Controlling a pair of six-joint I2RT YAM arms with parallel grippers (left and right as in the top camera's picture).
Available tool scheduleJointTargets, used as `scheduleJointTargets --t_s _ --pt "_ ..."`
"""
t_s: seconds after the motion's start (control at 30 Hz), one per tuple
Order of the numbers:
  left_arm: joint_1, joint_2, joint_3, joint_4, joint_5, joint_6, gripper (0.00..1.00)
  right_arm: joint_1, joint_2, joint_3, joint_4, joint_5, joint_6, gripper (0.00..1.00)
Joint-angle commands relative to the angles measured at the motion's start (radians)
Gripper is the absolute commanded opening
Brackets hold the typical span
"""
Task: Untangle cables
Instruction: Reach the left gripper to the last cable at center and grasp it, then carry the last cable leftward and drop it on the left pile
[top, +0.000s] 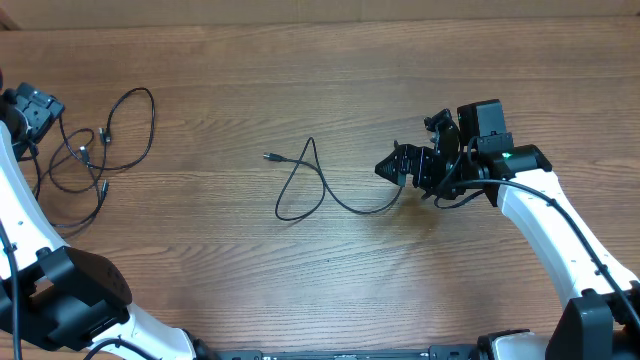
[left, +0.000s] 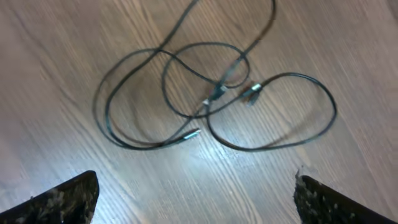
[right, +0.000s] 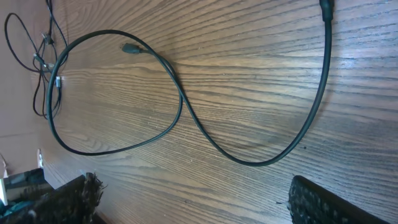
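My right gripper stands spread wide, its two fingers far apart over the wood, pinching nothing. It hovers at the right end of the lone cable, which I take as my mark for everything else. That end of the lone cable curves up to just beside my fingertips, though from overhead I cannot tell whether it touches them. From there the cord sags toward the near edge of the table, rises, crosses over itself once and closes into a teardrop loop. Its free plug lies flat on the wood just left of the loop's peak. My left gripper is well to the left of the lone cable, near the table's far left corner. It too is splayed fully, both fingers wide of each other and gripping nothing. Just beside it, also well left of the lone cable, lies the tangle: several thin black cords looped through one another, with small silver-tipped plugs gathered near the middle of the knot. The tangle and the lone cable lie well apart.
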Motion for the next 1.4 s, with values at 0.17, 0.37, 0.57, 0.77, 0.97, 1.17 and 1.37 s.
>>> scheduleJointTargets --t_s 0.17,0.37,0.57,0.77,0.97,1.17,1.37 --pt "-0.146 0.013 -0.028 0.044 0.315 0.213 1.00 0.004 0.006 -0.005 0.002 0.024 -0.002 0.95" --pt "-0.331 0.013 -0.031 0.050 0.363 0.352 1.00 0.004 0.006 -0.005 -0.043 0.151 0.050 0.95" --pt "-0.591 0.028 -0.032 0.044 0.360 0.546 1.00 0.004 0.006 -0.005 -0.087 0.246 0.083 0.96" --pt "-0.772 0.087 -0.032 -0.003 0.360 0.631 1.00 0.004 0.006 -0.005 -0.087 0.246 0.083 1.00" --pt "-0.887 0.187 -0.032 -0.068 0.312 0.637 1.00 0.004 0.006 -0.005 -0.087 0.246 0.083 1.00" --pt "-0.937 0.283 -0.032 -0.171 0.278 0.637 0.54 0.004 0.006 -0.005 -0.087 0.246 0.082 1.00" --pt "-0.930 0.263 -0.021 -0.180 0.101 0.557 0.04 0.004 0.006 -0.005 -0.087 0.246 0.082 1.00"
